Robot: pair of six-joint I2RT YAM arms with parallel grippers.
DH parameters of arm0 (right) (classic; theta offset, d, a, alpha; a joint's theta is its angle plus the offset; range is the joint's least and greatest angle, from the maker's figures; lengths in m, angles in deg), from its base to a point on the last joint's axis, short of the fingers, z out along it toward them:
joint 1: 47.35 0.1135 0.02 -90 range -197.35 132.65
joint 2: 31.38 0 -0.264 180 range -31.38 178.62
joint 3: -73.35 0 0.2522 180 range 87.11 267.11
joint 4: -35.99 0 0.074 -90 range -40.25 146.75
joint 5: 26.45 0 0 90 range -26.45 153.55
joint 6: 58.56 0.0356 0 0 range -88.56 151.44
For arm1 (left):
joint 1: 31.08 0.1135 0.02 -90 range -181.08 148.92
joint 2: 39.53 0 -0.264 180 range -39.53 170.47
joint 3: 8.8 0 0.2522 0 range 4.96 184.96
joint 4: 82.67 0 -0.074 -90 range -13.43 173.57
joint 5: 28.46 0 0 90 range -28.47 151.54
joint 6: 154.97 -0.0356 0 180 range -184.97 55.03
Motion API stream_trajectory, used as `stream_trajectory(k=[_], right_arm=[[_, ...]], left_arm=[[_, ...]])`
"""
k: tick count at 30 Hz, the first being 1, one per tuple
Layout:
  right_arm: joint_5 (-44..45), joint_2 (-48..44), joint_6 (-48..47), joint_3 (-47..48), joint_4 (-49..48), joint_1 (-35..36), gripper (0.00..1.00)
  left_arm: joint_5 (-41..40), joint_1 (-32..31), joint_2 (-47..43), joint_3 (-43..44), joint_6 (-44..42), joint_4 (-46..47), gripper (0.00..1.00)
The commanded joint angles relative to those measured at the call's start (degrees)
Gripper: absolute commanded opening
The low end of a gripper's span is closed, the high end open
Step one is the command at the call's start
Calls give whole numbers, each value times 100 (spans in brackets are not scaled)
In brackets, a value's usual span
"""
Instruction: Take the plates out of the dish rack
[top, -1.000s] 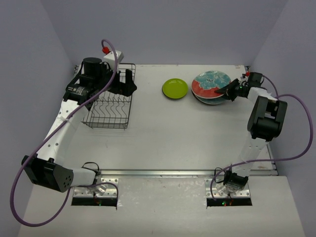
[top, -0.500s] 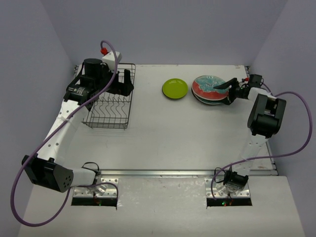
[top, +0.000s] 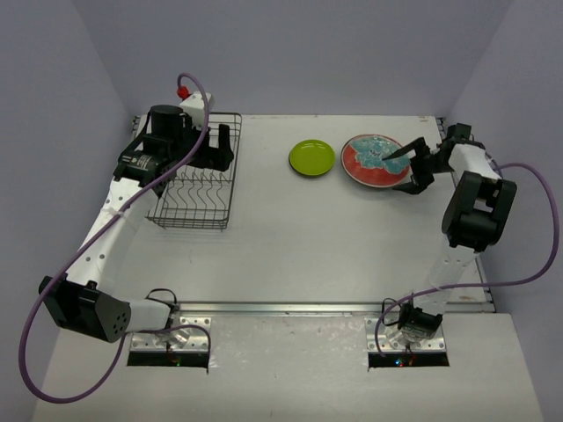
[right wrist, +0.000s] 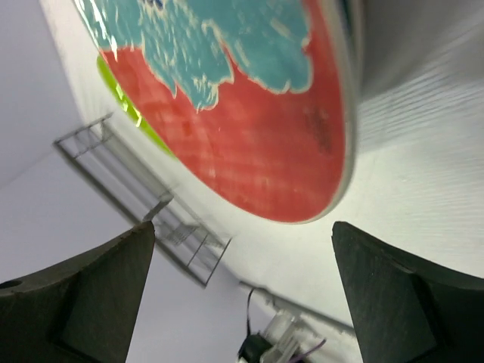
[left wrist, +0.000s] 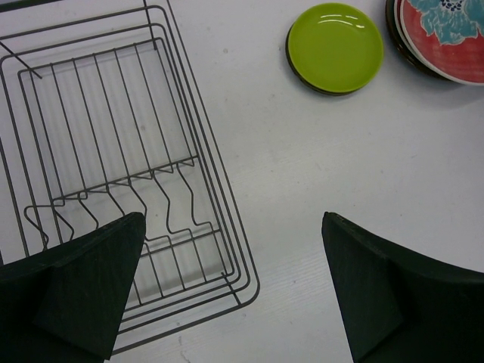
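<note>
Left jaws (left wrist: 233,221) wide apart, holding nothing, hovering over the far right end of the rack (top: 195,189). Rack sits on the left of the bench (top: 308,237).

Plates are out on the bench, far side. Green plate (top: 312,157) lies flat near centre, well apart from the rack. Red plate (top: 374,161) with the teal flower is just right of it, on top of a stack; left wrist view shows another rim under it.

Right jaws (top: 403,167) apart, at the red plate's right edge, one finger over the plate. Not clamped on it. Can't tell if a finger touches.
</note>
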State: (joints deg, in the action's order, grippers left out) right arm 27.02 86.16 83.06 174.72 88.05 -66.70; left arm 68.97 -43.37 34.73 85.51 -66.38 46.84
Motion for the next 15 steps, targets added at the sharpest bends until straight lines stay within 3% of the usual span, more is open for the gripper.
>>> stream_trajectory(k=[1, 4, 9, 13, 15], right_arm=[[1895, -328, -456, 913, 1376, -16, 99], [2345, -253, -683, 1181, 1682, -16, 99], [2114, -417, -1602, 1150, 1632, 69, 99], [880, -1605, -2799, -305, 620, 294, 99], [706, -2146, -3420, -714, 413, 495, 99]], left_arm=[[-179, 34, -87, 171, 70, 62, 100], [-197, 34, -95, 179, 70, 44, 100], [-58, 34, -88, 294, 10, -207, 100], [472, 43, -261, 18, -132, -366, 100], [468, 111, -410, -247, -145, -363, 100]])
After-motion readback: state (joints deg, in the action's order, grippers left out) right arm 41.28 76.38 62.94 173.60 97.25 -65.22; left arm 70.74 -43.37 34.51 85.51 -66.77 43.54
